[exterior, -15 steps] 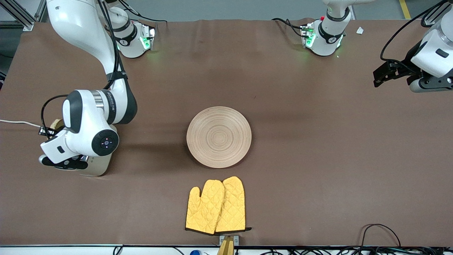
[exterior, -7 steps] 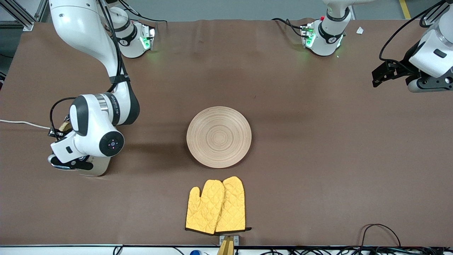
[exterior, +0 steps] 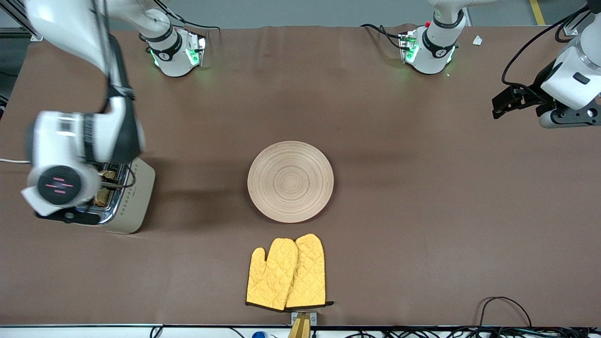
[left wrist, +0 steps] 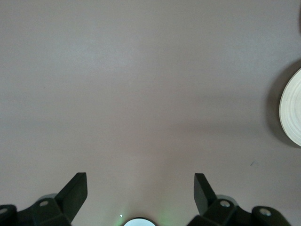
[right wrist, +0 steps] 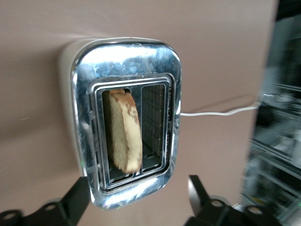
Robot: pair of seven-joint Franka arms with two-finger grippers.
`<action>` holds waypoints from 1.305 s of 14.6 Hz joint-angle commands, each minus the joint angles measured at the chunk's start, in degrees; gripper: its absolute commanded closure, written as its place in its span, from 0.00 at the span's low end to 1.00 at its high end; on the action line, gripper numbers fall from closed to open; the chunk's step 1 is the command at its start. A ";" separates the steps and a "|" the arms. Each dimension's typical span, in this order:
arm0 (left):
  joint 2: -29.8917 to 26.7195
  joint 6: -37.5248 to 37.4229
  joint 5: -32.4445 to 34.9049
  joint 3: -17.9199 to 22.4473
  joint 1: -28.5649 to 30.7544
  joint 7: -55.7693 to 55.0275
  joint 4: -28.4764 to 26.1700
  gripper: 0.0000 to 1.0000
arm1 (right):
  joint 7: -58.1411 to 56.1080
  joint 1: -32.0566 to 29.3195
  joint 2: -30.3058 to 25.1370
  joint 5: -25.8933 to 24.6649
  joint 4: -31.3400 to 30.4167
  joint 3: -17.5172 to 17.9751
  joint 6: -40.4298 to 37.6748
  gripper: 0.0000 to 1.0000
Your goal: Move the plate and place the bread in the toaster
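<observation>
The cream toaster (exterior: 134, 199) with a chrome top (right wrist: 127, 61) stands toward the right arm's end of the table. The bread (right wrist: 123, 132) stands on edge inside one of its slots, and a bit of it shows in the front view (exterior: 102, 195). My right gripper (right wrist: 138, 183) hangs open just above the toaster's end, holding nothing. The round wooden plate (exterior: 290, 181) lies at mid-table, and its rim shows in the left wrist view (left wrist: 291, 113). My left gripper (left wrist: 140, 181) waits open and empty over bare cloth at the left arm's end.
A pair of yellow oven mitts (exterior: 286, 272) lies nearer the front camera than the plate. The toaster's white cord (exterior: 19, 162) runs off the table's end. Cables (exterior: 504, 305) trail at the near edge. The brown cloth (exterior: 422, 211) covers the table.
My right gripper opened and let go of the bread, which now sits in the toaster slot. The right arm turned, uncovering part of the toaster top. The left arm barely drifted.
</observation>
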 commanded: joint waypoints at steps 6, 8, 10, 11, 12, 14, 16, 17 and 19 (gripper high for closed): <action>-0.39 -0.29 -0.82 -0.30 0.39 0.91 0.33 0.00 | -6.24 -4.49 -15.91 13.56 -4.28 1.11 0.88 0.00; -0.39 -0.29 -0.91 -0.56 0.30 1.00 0.42 0.00 | -7.12 -4.49 -20.48 13.75 -6.47 1.11 1.15 0.00; -0.39 -0.38 -0.82 -0.56 0.13 1.09 0.42 0.00 | -7.39 -4.49 -25.49 13.75 -10.51 1.02 2.55 0.00; -0.39 -0.46 -0.82 -0.65 0.04 1.18 0.42 0.00 | -7.39 -4.49 -27.52 13.75 -12.44 1.02 2.99 0.00; -0.39 -0.47 -0.82 -0.65 -0.05 1.44 0.42 0.00 | -7.39 -4.49 -28.84 13.75 -13.33 1.02 2.91 0.00; -0.39 -0.47 -0.74 -0.65 -0.05 3.10 0.33 0.00 | -7.48 -4.14 -29.12 13.57 -12.64 1.02 2.20 0.00; -0.48 -0.55 -0.56 -0.65 -0.05 3.46 0.42 0.00 | -6.95 -4.14 -27.81 13.75 -7.56 1.11 -1.37 0.00; -0.48 -0.81 -0.47 -0.65 -0.05 3.38 0.51 0.00 | -6.86 -4.40 -27.54 13.75 -7.37 1.02 -2.71 0.00; -0.39 -0.91 -0.38 -0.65 -0.05 3.11 0.94 0.00 | -7.03 -5.01 -27.36 13.57 -7.36 0.85 -2.63 0.00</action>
